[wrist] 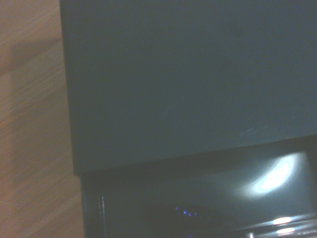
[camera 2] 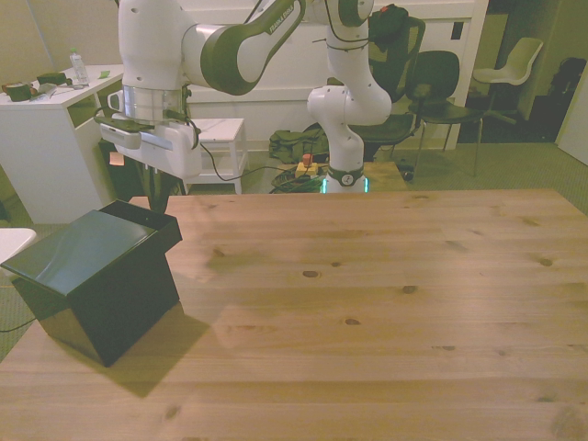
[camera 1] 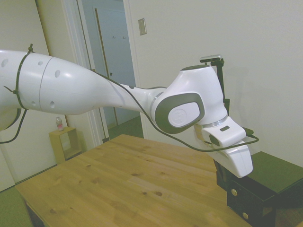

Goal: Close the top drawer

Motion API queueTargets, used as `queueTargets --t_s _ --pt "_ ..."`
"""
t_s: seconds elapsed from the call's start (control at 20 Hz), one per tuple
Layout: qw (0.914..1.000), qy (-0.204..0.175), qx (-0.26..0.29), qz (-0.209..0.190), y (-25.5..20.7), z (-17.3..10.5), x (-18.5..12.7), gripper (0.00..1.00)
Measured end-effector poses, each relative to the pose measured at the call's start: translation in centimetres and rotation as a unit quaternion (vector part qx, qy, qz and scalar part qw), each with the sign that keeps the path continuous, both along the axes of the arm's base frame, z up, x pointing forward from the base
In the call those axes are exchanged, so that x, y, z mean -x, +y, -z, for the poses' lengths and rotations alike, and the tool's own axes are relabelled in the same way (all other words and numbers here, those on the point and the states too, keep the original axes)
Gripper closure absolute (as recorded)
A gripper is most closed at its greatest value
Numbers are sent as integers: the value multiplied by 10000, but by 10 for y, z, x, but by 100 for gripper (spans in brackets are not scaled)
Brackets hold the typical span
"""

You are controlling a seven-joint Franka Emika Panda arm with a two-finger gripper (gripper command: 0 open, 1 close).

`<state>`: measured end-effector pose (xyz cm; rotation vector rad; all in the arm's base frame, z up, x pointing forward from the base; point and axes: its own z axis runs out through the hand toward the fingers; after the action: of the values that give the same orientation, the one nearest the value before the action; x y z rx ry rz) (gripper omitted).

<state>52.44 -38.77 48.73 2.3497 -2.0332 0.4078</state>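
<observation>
The black cabinet [camera 2: 92, 276] stands at the table's corner on the front view's left. Its top drawer [camera 2: 170, 230] sticks out a short way toward the arm's side. In the side view the drawer's front [camera 1: 226, 185] shows its gold knob [camera 1: 233, 192] just below my white hand. My gripper [camera 2: 156, 191] hangs right at the drawer's outer end, against or very near its front. The same gripper [camera 1: 220, 173] is white against the black drawer in the side view. The wrist view looks down on the cabinet's top [wrist: 188, 79] and a strip of the open drawer [wrist: 198, 203].
A lower drawer's gold knob [camera 1: 245, 215] shows under the top one. The wooden table [camera 2: 386, 303] stretches wide to the front view's right of the cabinet. Off the table stand a white desk [camera 2: 46, 138], chairs [camera 2: 436, 92] and my own arm's white base [camera 2: 344, 138].
</observation>
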Motion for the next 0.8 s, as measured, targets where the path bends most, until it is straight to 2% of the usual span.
queueTargets --t_s 0.8 --pt "9996 58 244 -105 -22 -2 -31 100"
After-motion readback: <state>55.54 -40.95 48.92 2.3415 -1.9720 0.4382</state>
